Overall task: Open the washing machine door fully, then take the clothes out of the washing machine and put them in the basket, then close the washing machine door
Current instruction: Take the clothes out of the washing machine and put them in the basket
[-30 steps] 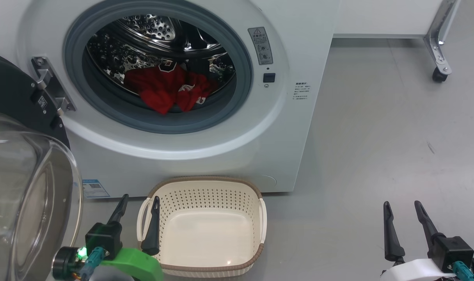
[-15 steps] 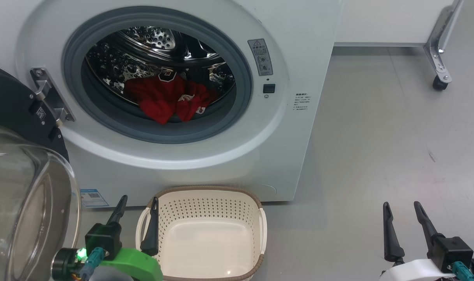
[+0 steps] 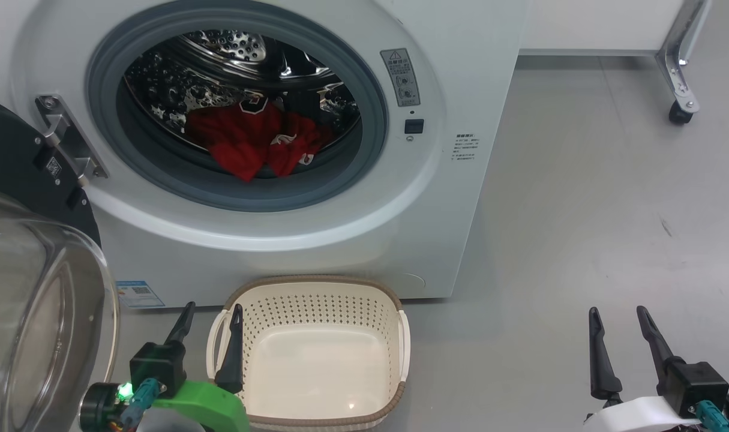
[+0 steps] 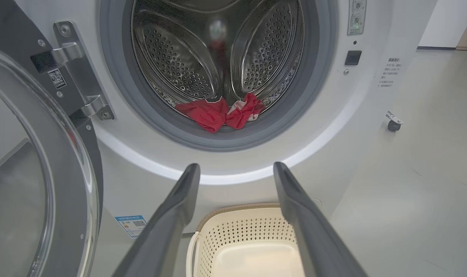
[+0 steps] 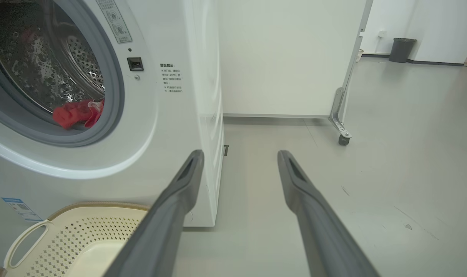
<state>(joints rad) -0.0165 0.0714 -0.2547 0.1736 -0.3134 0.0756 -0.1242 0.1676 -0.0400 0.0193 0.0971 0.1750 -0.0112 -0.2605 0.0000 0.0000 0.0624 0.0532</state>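
Left gripper [image 3: 214, 307] is hovering low, fingers pointing ahead at the washing machine [image 3: 448, 72] and spread wide, holding nothing. In the head view its right finger is overlapping the left handle of the basket [image 3: 316, 282]; contact cannot be told. The basket is sitting just ahead and right of it, empty.

Clothes [image 3: 250, 141] are lying ahead and above, at the bottom of the drum; in the left wrist view they are showing above the gap between the fingers [image 4: 179, 200].

Washing machine door [image 3: 16, 156] is standing open to the gripper's left.

Right gripper [image 3: 616, 312] is hovering over bare floor, well right of the basket, fingers equally spread, empty.

Against the earlier frames: the head camera is drifting slightly; both grippers are keeping the same pose, and the clothes are lying in the same heap.
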